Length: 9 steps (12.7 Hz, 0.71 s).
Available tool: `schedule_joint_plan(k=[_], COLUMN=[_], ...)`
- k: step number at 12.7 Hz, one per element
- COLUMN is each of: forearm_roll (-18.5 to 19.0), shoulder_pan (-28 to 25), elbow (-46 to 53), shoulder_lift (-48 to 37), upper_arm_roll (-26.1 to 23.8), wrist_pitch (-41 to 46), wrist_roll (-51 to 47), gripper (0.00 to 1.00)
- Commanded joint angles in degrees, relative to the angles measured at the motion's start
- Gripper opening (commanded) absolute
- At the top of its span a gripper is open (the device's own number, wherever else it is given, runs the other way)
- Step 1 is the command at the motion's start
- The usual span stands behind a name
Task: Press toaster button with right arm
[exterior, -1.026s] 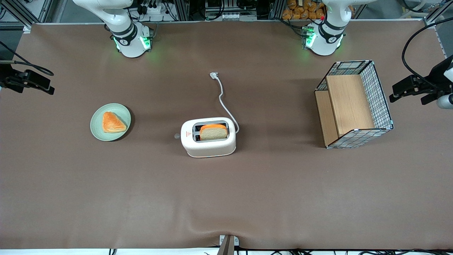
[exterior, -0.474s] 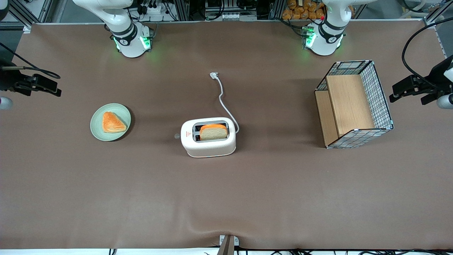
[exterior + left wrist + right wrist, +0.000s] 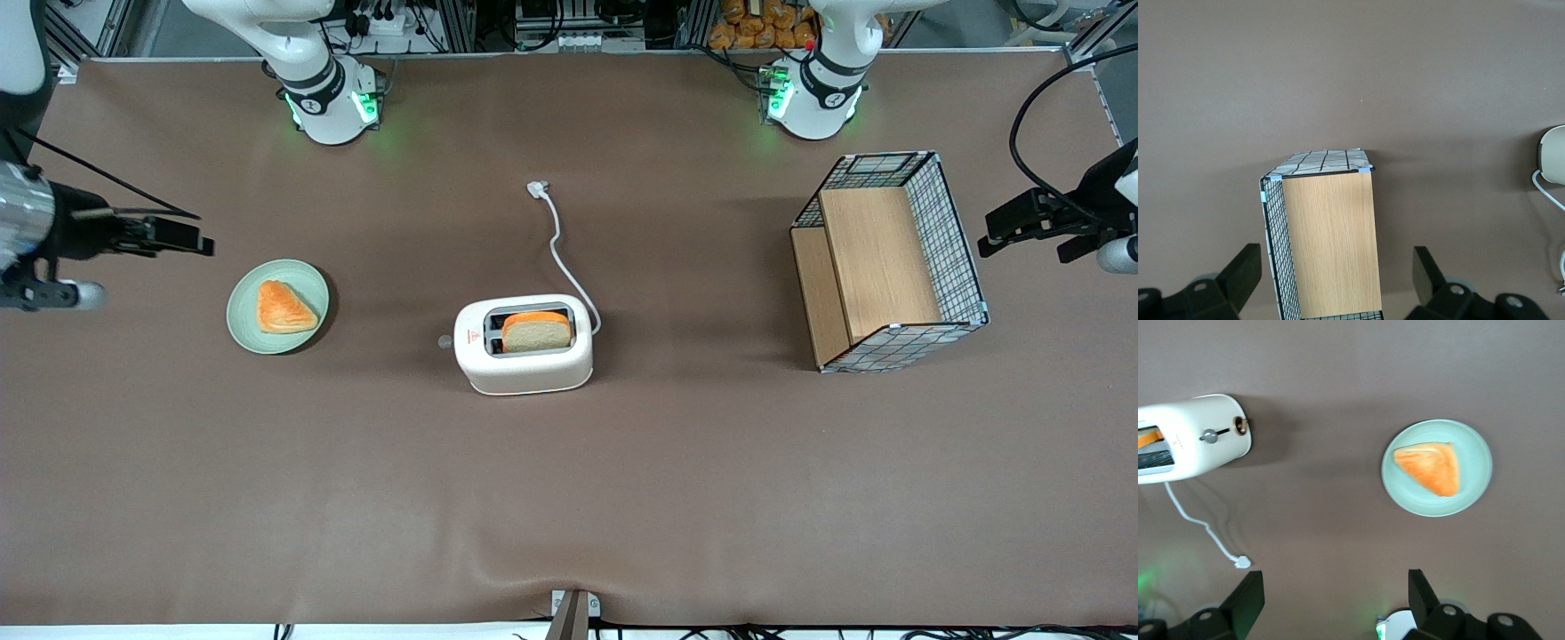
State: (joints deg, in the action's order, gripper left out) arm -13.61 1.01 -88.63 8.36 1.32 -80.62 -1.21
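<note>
The cream-white toaster point(image 3: 523, 356) stands mid-table with a slice of bread point(image 3: 536, 331) in one slot. The toaster button point(image 3: 444, 341) is a tiny grey knob jutting from its narrow end, which faces the working arm's end of the table. The right wrist view shows the toaster point(image 3: 1195, 437) and the toaster button point(image 3: 1208, 436) from above. The right arm's gripper point(image 3: 203, 244) hangs above the table near the plate, well short of the toaster. It is open point(image 3: 1335, 587), its fingers point(image 3: 1248, 597) wide apart with nothing between them.
A pale green plate point(image 3: 244, 333) point(image 3: 1405, 500) holding an orange pastry point(image 3: 284, 307) lies between the gripper and the toaster. The toaster's white cord ends in a plug point(image 3: 537, 188) toward the arm bases. A wire-mesh wooden basket point(image 3: 889, 262) point(image 3: 1328, 240) stands toward the parked arm's end.
The right arm's gripper has come in from the table's edge toward the plate and toaster, its silver wrist now showing. Toaster, plate and basket have not moved.
</note>
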Motion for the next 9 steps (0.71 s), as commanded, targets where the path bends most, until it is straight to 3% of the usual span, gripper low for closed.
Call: schedule_joint_plan(k=[1, 5, 9], forearm_roll=[-5.6, -12.4, -14.9], shoulder_pan=[-0.3, -1.0, -4.9], elbow=[0.0, -0.1, -2.8], shoulder_lift=[3.7, 9.4, 11.7], upper_arm_roll=[-0.1, -0.2, -0.3], wrist_pitch=[-0.7, -1.0, -9.4], wrist_roll=[0.1, 0.2, 0.7], gripper=[0.55, 0.0, 0.0])
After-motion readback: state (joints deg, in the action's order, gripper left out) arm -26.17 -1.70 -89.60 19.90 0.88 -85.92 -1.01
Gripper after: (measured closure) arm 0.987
